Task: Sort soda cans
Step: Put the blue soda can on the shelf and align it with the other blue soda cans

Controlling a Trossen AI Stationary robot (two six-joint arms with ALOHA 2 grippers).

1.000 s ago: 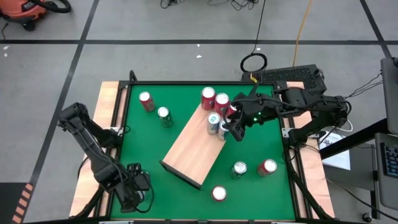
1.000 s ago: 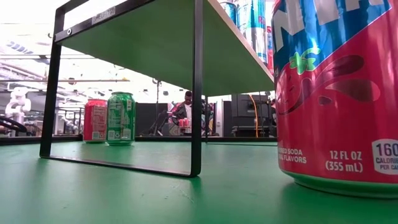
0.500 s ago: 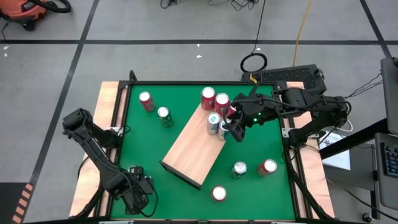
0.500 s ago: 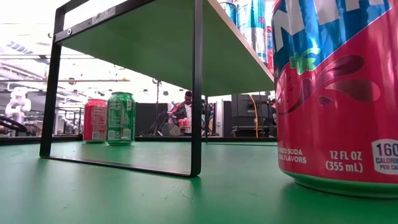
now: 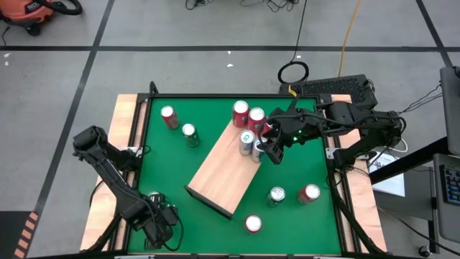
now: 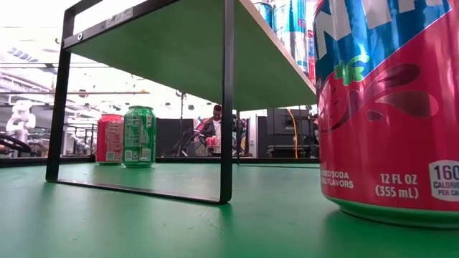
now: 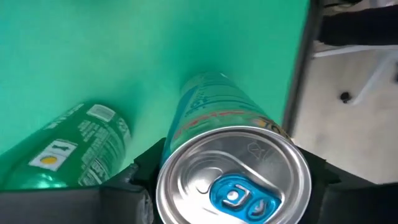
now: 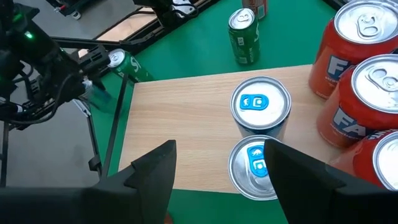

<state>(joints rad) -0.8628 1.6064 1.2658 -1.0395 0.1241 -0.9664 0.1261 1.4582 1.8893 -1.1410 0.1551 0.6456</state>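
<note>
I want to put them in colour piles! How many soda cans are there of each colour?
Red cans: 6
Green cans: 3
Teal cans: 3
Total: 12

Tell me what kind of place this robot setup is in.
Most likely a robotics lab or workshop: bare grey floor marked with dark tape lines, a shop vacuum in one corner, loose cables beside the green table, and more equipment in the room behind.
</note>
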